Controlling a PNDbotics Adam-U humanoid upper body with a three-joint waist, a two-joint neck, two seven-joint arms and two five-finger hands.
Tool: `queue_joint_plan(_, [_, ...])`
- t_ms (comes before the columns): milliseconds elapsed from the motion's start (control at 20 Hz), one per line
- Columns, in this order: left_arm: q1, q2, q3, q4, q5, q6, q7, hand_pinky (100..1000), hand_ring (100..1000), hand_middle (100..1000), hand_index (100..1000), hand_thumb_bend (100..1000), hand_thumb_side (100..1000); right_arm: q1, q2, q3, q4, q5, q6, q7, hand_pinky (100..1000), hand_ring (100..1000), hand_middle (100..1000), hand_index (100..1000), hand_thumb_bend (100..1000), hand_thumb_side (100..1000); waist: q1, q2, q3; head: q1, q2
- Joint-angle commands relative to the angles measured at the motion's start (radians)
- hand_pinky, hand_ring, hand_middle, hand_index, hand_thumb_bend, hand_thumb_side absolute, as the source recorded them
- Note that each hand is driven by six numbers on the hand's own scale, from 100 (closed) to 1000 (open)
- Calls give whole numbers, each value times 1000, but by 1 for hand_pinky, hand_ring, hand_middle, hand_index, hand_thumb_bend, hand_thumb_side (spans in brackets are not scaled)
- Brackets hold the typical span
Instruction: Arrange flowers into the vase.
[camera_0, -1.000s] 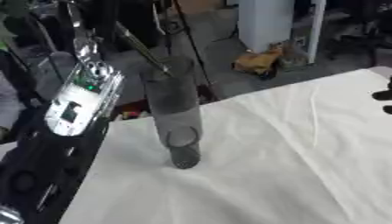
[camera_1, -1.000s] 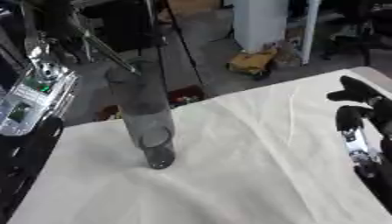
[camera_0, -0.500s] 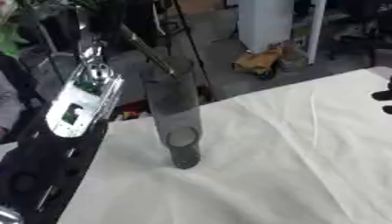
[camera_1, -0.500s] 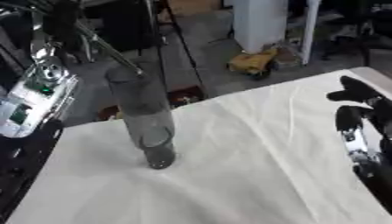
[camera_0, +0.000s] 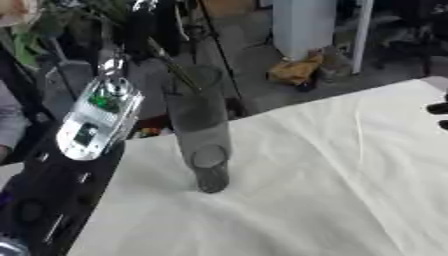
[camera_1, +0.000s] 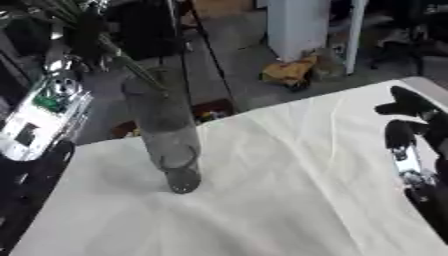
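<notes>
A tall clear glass vase stands upright on the white cloth, left of centre. My left arm rises along the left edge. Its hand is high above the vase, blurred and dark, curled round thin green flower stems. The stems slant down to the right and their lower ends reach the vase mouth. Green leaves and a pale bloom show in the top left corner. My right hand hangs open at the table's right edge, holding nothing.
Past the table's far edge the floor holds a white post, a yellow object and dark stands. A person's sleeve shows at the left edge. The cloth spreads right of and in front of the vase.
The left hand has shifted the stems a little, and leaves and a pale bloom have come into the top left corner. Vase and right hand have stayed put.
</notes>
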Motion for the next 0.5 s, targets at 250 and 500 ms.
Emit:
queue_joint_plan(250, [-12, 39, 3, -5, -57, 38, -68, 100, 347, 295, 374, 100, 677, -5, -19, -11, -16, -6, 0, -6, 792, 949, 743, 954, 144, 1000, -10, -39, 5, -2, 0])
queue_joint_plan(500, [-7, 43, -1, -3, -85, 59, -121, 100, 382, 339, 389, 100, 661, -4, -17, -12, -16, -5, 1, -8, 792, 949, 743, 954, 144, 1000, -11, -43, 9, -4, 2])
